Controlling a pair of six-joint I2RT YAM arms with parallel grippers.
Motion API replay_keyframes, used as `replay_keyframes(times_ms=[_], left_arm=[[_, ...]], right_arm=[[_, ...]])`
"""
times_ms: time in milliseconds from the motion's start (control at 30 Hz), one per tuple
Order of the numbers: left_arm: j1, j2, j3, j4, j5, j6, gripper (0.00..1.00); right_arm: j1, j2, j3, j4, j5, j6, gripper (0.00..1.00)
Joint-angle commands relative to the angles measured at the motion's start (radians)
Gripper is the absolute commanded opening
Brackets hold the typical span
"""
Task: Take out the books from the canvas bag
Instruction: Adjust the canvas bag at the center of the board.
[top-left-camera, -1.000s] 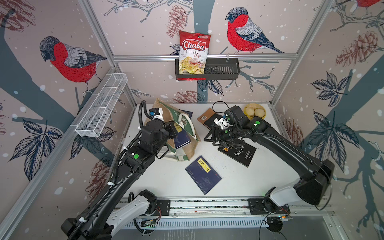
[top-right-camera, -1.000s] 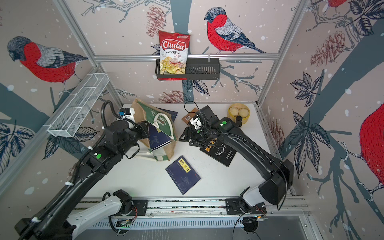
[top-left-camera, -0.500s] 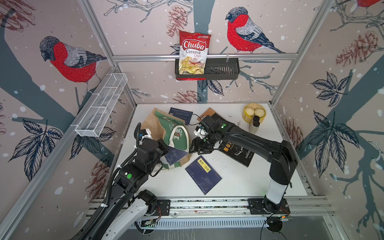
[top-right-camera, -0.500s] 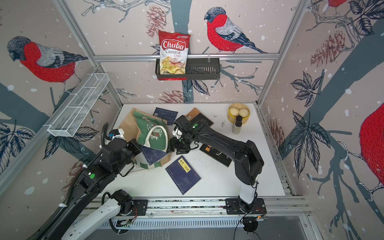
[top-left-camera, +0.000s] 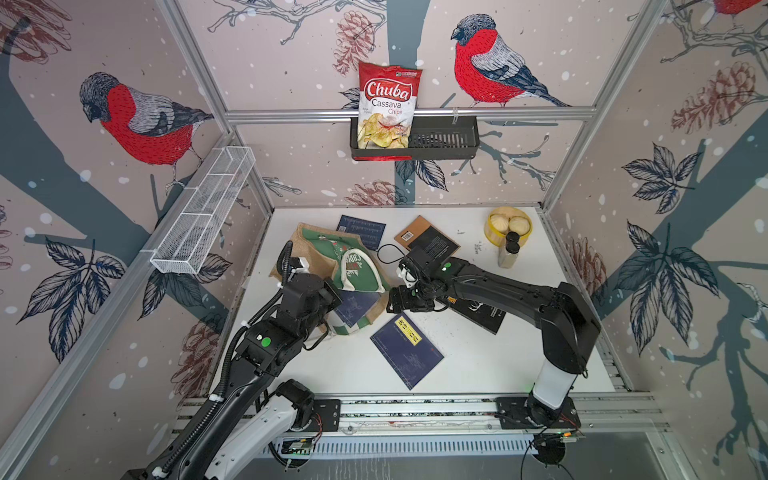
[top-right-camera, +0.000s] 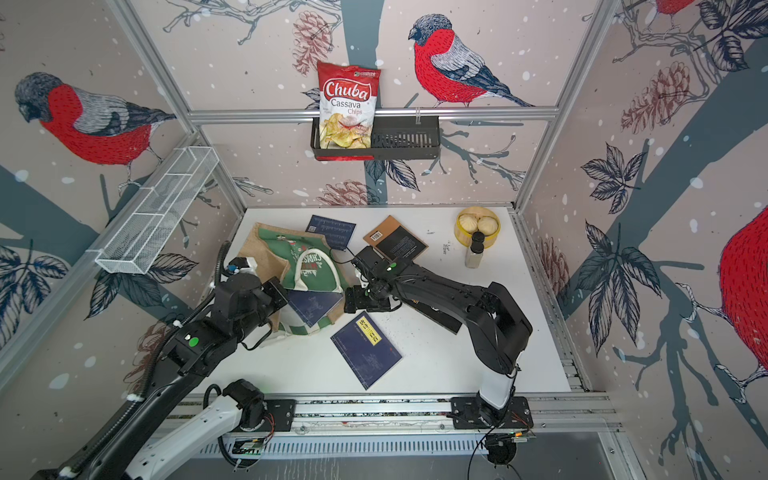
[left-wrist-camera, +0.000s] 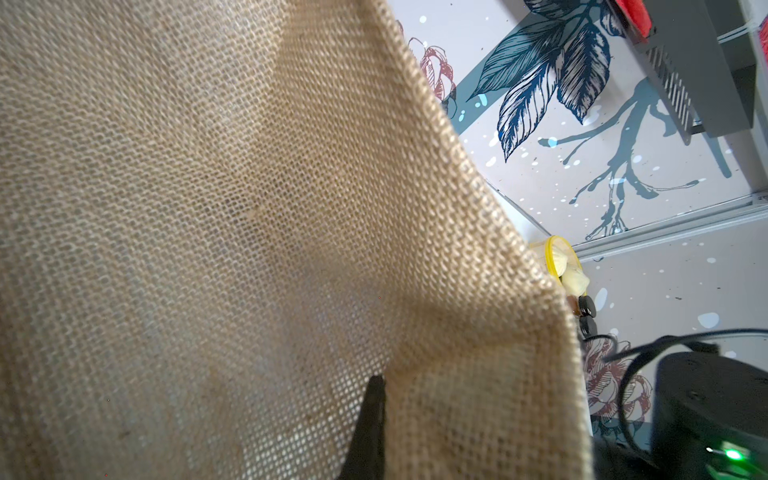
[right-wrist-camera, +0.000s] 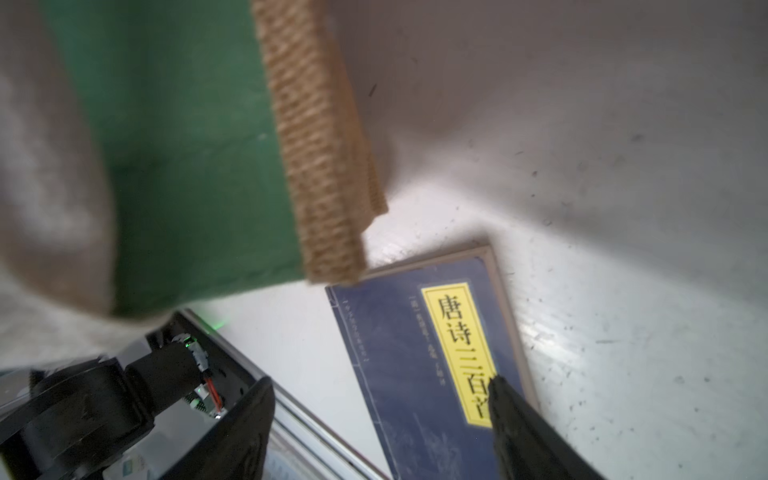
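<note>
1. Where the white table fills the lower middle of both top views, the tan jute canvas bag with green-and-white printed panels lies on its side, left of centre. Its white rope handle rests on top.
2. The left gripper is at the bag's lower-left edge. Its jaws are clamped tight on the jute. The left wrist view is filled with the weave, with one black finger pressed against it.
3. The right gripper is just right of the bag's mouth. In the right wrist view its jaws stand wide apart with nothing between them. The bag's jute corner is ahead of them.
4. A plain navy paperback is partly inside the bag, sticking out of the mouth between the two grippers.
5. A navy paperback with yellow title label lies flat at lower centre, outside the bag and near its mouth.
6. A third navy paperback lies at the bag's upper edge.
7. A brown-and-black paperback lies to the right of the third one.
8. A black paperback with white antlers lies partly under the right arm.
9. At the upper right of the table, a yellow round tub of pale buns has a small dark-capped bottle just beside it.
</note>
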Motion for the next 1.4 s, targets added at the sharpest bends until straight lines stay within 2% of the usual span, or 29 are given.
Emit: replay_keyframes(times_ms=[0, 200, 333, 533, 733, 800, 867, 1000, 1200, 1367], left_arm=[[0.006, 0.002, 0.014, 0.019, 0.05, -0.026, 0.0], [0.006, 0.006, 0.008, 0.04, 0.08, -0.02, 0.0], [0.009, 0.004, 0.008, 0.058, 0.086, -0.023, 0.0], [0.008, -0.01, 0.004, 0.064, 0.089, -0.034, 0.0], [0.01, -0.038, -0.022, 0.085, 0.089, -0.069, 0.0], [0.009, -0.036, -0.015, 0.084, 0.088, -0.062, 0.0], [0.01, -0.028, 0.003, 0.078, 0.092, -0.038, 0.0], [0.011, -0.013, 0.035, 0.073, 0.097, 0.031, 0.0], [0.028, 0.016, 0.144, 0.028, 0.1, 0.146, 0.0], [0.031, 0.075, 0.236, -0.111, 0.146, 0.154, 0.0]], right_arm=[[-0.019, 0.002, -0.048, 0.313, -0.007, -0.02, 0.81], [-0.031, 0.128, 0.055, 0.414, 0.001, -0.071, 0.8], [-0.046, 0.194, 0.055, 0.502, -0.013, -0.045, 0.73], [-0.081, 0.122, -0.059, 0.769, -0.08, -0.001, 0.44], [-0.093, 0.133, -0.04, 0.779, -0.121, -0.023, 0.11], [-0.095, 0.115, -0.04, 0.766, -0.124, -0.027, 0.04], [-0.098, 0.091, -0.028, 0.721, -0.131, -0.038, 0.0], [-0.105, 0.046, 0.061, 0.532, -0.137, -0.091, 0.0], [-0.158, 0.028, 0.309, 0.112, -0.217, -0.137, 0.0], [-0.192, 0.071, 0.552, -0.268, -0.252, -0.164, 0.0]])
